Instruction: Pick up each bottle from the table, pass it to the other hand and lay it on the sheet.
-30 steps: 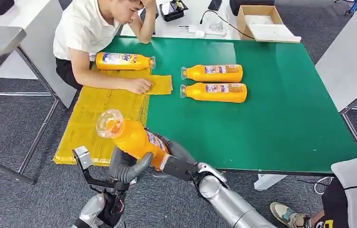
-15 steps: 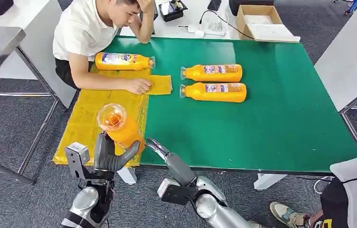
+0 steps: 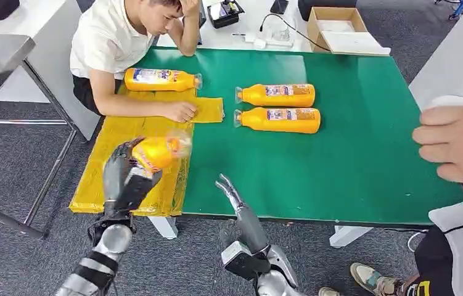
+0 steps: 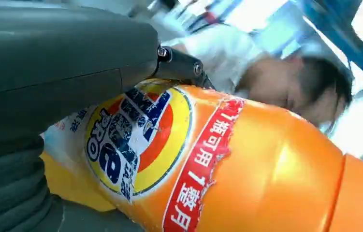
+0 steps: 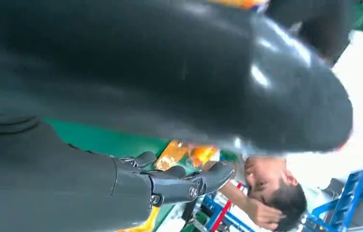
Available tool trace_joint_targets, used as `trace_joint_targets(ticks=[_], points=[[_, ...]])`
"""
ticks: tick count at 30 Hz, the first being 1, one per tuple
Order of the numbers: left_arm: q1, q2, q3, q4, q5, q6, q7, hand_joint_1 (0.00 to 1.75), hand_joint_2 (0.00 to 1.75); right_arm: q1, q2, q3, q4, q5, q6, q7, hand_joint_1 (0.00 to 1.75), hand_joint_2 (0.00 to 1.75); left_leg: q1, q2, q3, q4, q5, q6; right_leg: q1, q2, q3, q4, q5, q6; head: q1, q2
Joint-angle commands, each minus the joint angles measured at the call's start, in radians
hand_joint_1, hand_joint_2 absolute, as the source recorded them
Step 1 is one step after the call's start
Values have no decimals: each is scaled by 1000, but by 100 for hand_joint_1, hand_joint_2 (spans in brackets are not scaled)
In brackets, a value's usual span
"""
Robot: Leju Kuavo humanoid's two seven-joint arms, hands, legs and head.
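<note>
We see the held bottle motion-blurred, its cap indistinct, and cut off in the left wrist view. The left hand hides its base. A person's hand is cropped at the edge.

The bottle in the left hand is glossy orange plastic with a scuffed printed label. The hand's cover looks like matt grey plastic, the arm below it brushed silver metal. The sheet at centre left is yellow, faintly shiny and creased. The surface is matt green; the floor is rough grey carpet.
</note>
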Motion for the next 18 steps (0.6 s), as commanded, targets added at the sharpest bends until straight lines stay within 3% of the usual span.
trace_joint_targets(ticks=[1, 5, 9, 13, 18], points=[[-275, 46, 1, 458, -73, -110, 42, 175, 175, -12, 12, -9, 2, -4, 45, -2, 0, 0, 2, 2, 3, 0, 0, -2, 2, 0, 3, -1, 0, -2, 0, 0], [-340, 53, -31, 554, -199, -94, 112, 175, 175, -16, 13, 2, 12, -13, 59, -2, 0, 0, 1, 2, 2, 0, 0, -1, 1, -1, 2, 0, 0, -1, 0, 0], [-450, 66, -84, 703, -340, -215, 201, 175, 175, -28, 13, 22, 20, -46, 64, -2, 0, 0, 2, 1, 3, 1, -1, -1, 2, -2, 4, 1, -2, -3, 0, 0], [-476, 70, -122, 753, -423, -246, 257, 175, 175, -37, 18, 28, 30, -55, 68, -2, 0, 0, 1, 3, 2, 1, 0, -1, 1, 0, 2, 0, 0, -2, 0, 0], [-470, 57, -144, 783, -456, -369, 237, 175, 175, -36, 18, 29, 47, -71, 56, -2, 0, 0, 2, 3, 5, 1, -2, -2, 3, 0, 6, 1, -2, -4, 0, 0]])
